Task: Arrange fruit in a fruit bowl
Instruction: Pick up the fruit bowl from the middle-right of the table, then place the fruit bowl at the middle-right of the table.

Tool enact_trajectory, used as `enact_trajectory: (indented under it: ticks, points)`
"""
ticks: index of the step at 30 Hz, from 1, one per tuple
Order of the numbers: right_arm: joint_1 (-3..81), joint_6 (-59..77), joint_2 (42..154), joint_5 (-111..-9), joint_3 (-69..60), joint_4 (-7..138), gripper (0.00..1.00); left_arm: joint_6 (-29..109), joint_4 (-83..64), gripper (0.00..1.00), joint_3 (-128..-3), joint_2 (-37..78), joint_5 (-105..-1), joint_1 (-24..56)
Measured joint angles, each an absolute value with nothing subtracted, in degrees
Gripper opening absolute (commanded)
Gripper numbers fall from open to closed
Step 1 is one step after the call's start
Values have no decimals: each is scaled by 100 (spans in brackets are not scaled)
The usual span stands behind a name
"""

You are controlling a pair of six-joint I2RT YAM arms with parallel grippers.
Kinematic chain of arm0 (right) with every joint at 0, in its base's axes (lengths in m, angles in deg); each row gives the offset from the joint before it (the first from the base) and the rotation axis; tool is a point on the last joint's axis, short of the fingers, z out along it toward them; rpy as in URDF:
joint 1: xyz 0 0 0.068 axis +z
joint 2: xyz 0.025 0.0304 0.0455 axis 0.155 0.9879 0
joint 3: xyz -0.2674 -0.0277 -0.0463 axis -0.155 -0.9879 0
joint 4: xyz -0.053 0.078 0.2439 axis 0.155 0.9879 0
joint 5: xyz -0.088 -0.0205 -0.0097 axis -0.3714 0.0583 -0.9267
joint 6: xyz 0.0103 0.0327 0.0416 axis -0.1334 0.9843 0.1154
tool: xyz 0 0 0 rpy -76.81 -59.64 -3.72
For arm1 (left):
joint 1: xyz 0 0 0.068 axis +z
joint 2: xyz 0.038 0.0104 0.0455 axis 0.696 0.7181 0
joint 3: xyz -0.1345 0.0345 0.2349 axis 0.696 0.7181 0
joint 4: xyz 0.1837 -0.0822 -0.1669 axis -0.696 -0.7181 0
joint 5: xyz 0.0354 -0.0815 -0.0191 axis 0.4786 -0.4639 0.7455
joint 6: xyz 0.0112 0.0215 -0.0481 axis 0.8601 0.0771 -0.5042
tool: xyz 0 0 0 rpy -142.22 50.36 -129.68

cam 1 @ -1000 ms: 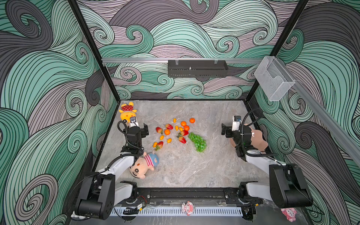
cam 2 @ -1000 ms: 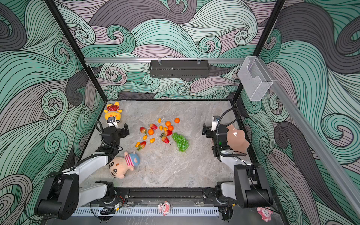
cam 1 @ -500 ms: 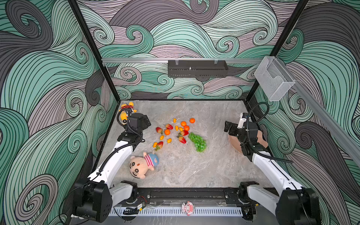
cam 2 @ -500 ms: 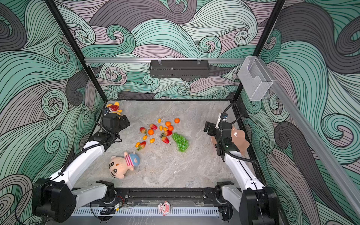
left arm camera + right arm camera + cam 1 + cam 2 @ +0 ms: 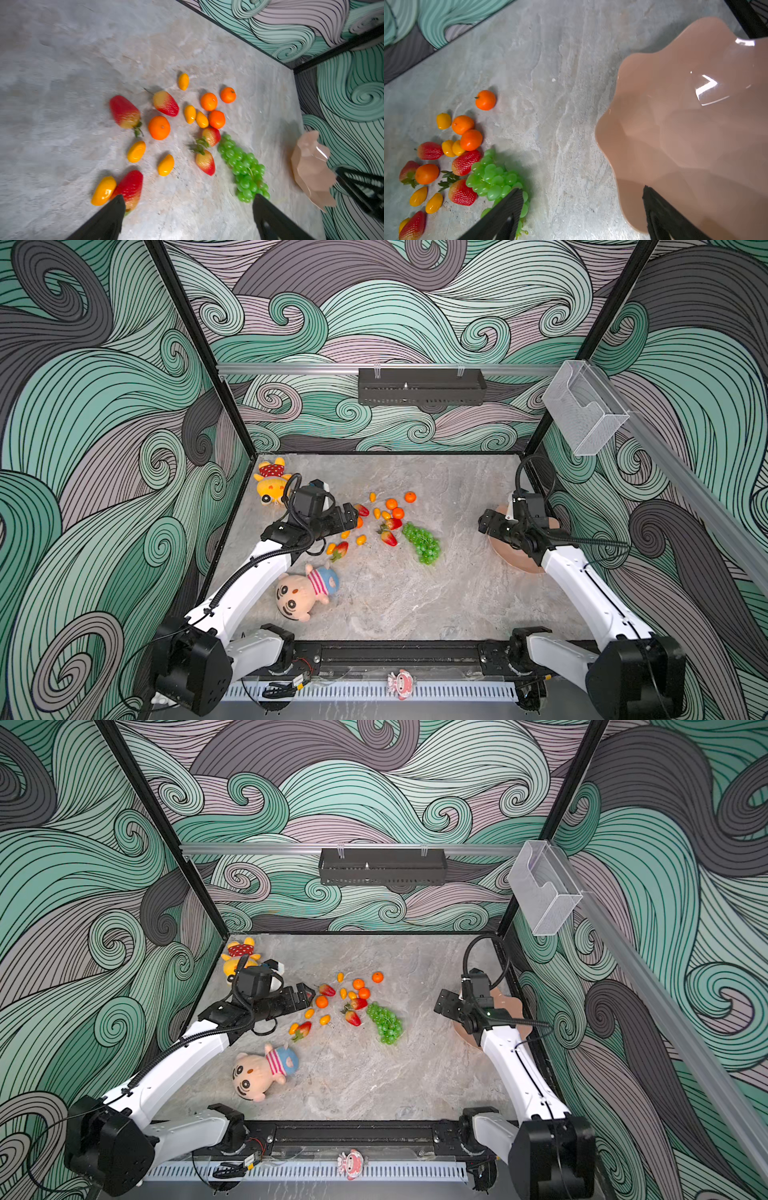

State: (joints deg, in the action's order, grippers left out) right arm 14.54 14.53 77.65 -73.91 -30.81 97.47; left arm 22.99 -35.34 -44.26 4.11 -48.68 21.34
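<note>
And the left gripper hangs over the strawberries, jaws wide and empty, while the right gripper, jaws parted, straddles the fruit bowl rim, likely to drag it closer.

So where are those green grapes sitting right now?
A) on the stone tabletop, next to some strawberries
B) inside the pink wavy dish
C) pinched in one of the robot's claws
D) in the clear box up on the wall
A: in a top view the grape bunch lies on the table, right beside two strawberries.
</note>
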Motion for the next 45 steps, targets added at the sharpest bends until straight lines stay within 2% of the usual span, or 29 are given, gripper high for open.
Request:
enact_trajectory:
  ticks: [6, 14, 20, 30, 37, 45]
  points:
    - [1859, 1252, 8908, -8158, -2359, 10517, 72, 2336, -3558, 99, -4551, 667, -5268, 1607]
    - [2182, 1064, 10173, -9116, -1706, 10934, 58, 2039, -2977, 99, -4551, 947, -6252, 1583]
    - [2182, 948, 10897, -9437, -1291, 10974, 50, 1693, -2625, 99, -4551, 1111, -6540, 1583]
    - [2187, 806, 11480, -9621, -1041, 10993, 31, 1418, -2627, 99, -4551, 1082, -6286, 1583]
    - [2187, 765, 11524, -9684, -1037, 10998, 16, 1409, -2695, 98, -4548, 827, -5937, 1585]
    - [2250, 680, 11524, -10005, -1024, 11054, 3, 1442, -2793, 99, -4537, 680, -5620, 1585]
